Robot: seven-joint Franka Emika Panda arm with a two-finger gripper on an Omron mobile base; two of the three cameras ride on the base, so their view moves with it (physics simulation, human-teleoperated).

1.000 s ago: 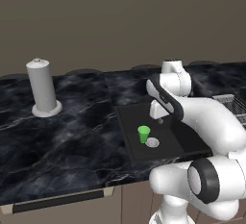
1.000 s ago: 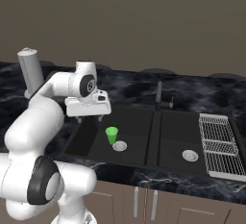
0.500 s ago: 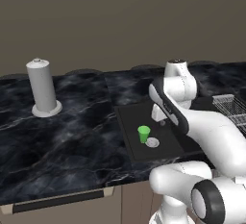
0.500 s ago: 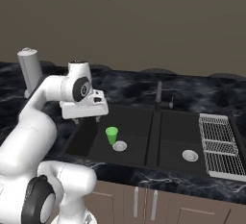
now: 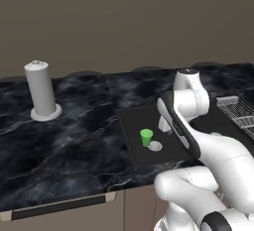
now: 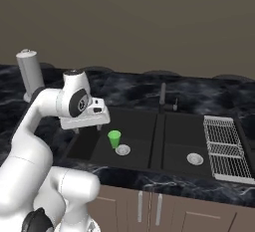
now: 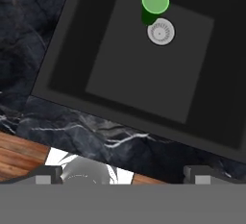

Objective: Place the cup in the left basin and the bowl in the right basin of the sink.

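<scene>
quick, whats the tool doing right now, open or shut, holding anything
Tool: open and empty, raised above the near-left part of the left basin; the cup stands upright in that basin by its drain, untouched.

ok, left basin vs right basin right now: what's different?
The left basin holds the cup, standing upright beside its drain; the right basin holds no dish. The right basin has a wire rack along its outer edge; the left basin has none. Both are matte black, each with a round silver drain.

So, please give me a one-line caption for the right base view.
Green cup stands upright in the left basin beside its drain; open gripper hangs above the basin's left edge.
</scene>
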